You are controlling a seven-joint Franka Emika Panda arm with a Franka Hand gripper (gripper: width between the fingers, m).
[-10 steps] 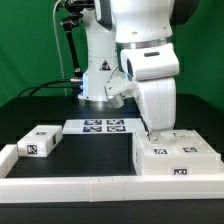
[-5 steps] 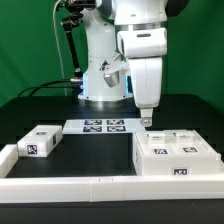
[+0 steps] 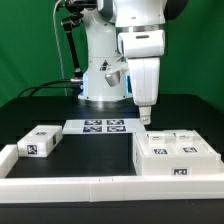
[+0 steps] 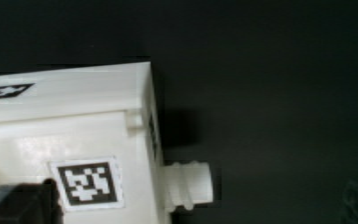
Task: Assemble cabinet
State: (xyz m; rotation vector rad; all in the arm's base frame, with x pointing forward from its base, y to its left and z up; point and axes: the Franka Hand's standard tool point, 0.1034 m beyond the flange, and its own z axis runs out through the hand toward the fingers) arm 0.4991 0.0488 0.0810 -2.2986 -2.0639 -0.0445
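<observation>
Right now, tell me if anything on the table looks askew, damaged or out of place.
Nothing stands out. The cabinet lies flat and square against the rail, the small panel rests flat at the exterior view's left, and the marker board is straight. The pincer hovers above the cabinet's back corner, touching nothing.

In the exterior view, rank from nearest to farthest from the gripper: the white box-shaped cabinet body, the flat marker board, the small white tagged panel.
1. White box-shaped cabinet body, just under the gripper.
2. Flat marker board, toward the exterior view's left.
3. Small white tagged panel, far left.
</observation>
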